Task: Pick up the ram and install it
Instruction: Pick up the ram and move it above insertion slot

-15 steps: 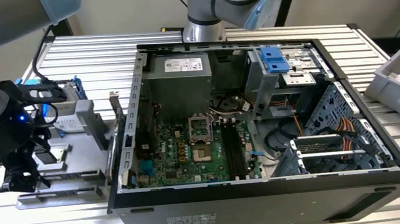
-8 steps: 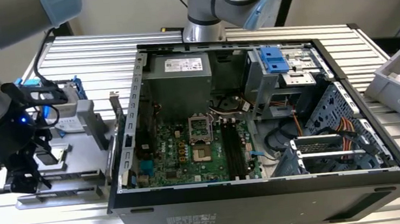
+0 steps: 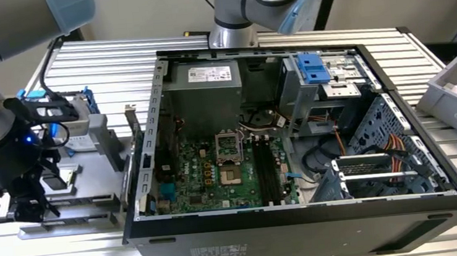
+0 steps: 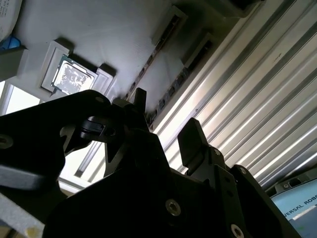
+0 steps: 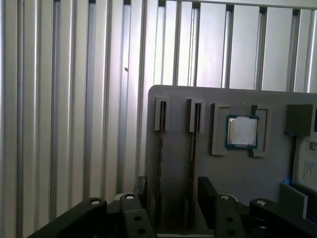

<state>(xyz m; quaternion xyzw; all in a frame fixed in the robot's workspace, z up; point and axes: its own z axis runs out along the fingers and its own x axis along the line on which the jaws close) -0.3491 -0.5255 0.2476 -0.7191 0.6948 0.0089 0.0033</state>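
The ram (image 5: 192, 163) stands on its thin edge in a narrow slot of a grey fixture plate (image 5: 178, 101), directly under and just ahead of the pincer (image 5: 174, 187). It is not yet touched. A twin stick (image 5: 160, 163) sits in the parallel slot beside it, and which of the two is meant I cannot tell. Both long axes run straight away from the pincer, in line with the flat inner faces of its fingers (image 5: 208, 191), so the gap between the fingers spans the sticks' thickness and not their length. The pincer is spread wide and holds nothing. In the first wrist view the two dark edges fall inside its span, each close to one finger. Past the finger on the ram's side, the square silver processor (image 5: 242, 131) lies in its own recess of the plate. Beyond the other finger there is ribbed slatted table (image 5: 74, 124). In the exterior view the pincer (image 3: 22, 211) hangs low over the plate, well apart from the opened computer case (image 3: 304, 230).
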